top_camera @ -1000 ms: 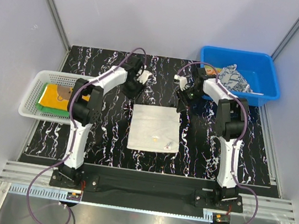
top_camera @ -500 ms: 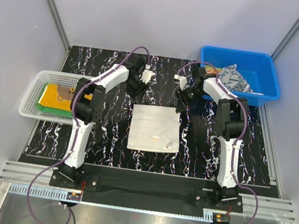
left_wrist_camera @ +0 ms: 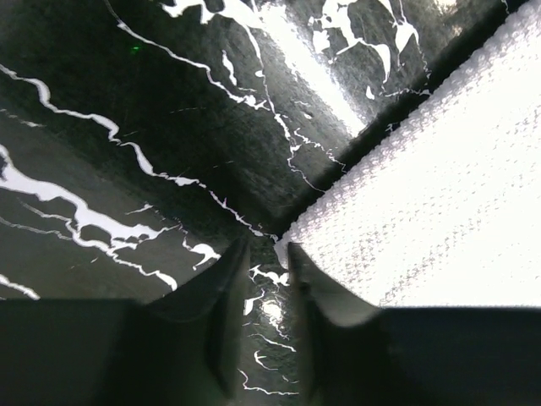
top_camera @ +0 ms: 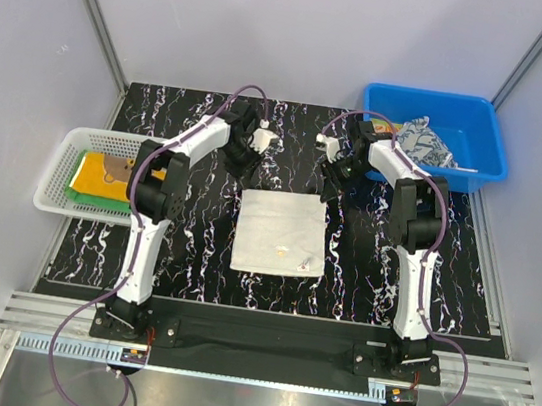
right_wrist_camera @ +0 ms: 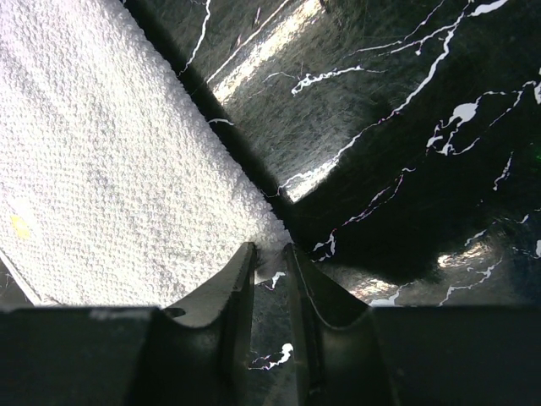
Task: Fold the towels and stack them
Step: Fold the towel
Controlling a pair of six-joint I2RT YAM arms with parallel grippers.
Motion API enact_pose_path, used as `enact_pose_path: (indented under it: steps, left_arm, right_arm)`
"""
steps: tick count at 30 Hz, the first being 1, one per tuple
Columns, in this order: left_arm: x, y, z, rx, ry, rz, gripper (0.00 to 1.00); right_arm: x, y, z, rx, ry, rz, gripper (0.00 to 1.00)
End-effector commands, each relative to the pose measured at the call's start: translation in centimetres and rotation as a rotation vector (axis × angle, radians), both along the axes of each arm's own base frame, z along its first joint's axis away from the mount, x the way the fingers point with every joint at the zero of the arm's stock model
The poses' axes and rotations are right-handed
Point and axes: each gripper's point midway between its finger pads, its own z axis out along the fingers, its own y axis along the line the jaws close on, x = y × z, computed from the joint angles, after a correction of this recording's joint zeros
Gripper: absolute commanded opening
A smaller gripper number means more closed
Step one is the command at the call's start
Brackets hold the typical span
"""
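Observation:
A white towel (top_camera: 282, 233) lies flat in the middle of the black marbled table. My left gripper (top_camera: 248, 165) is down at its far left corner. In the left wrist view the left gripper (left_wrist_camera: 264, 249) stands narrowly open, and the towel (left_wrist_camera: 439, 186) corner lies just off the right fingertip (left_wrist_camera: 294, 256). My right gripper (top_camera: 327, 186) is at the far right corner. In the right wrist view the right gripper (right_wrist_camera: 269, 249) is narrowly open too, with the towel (right_wrist_camera: 110, 178) corner reaching right up to its tips. Table shows through both gaps.
At the left stands a white basket (top_camera: 59, 168) holding an orange-yellow bear towel (top_camera: 109, 172) on a green towel (top_camera: 76, 188). A blue bin (top_camera: 483, 132) at the back right holds a navy-and-white patterned towel (top_camera: 423, 142).
The left wrist has edged slightly right, toward the towel's far corner. The right arm and the towel look unchanged.

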Motion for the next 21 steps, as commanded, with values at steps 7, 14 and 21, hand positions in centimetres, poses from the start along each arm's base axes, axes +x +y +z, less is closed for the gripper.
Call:
enact_pose_path:
  steps: [7,14,21]
  left_arm:
    - [-0.5,-0.8,-0.5,-0.055,0.042,-0.032,0.17]
    - [-0.7,-0.7,-1.2,-0.044,0.064,-0.027,0.0]
    - [0.6,-0.5,1.8,-0.041,-0.03,0.004,0.0]
  right_arm:
    - [1.2,0.0,0.6,0.006,-0.038,0.005,0.25]
    - [1.2,0.2,0.8,0.015,-0.035,0.001,0.16]
    - [2.5,-0.1,2.1,-0.003,-0.117,-0.019,0.0]
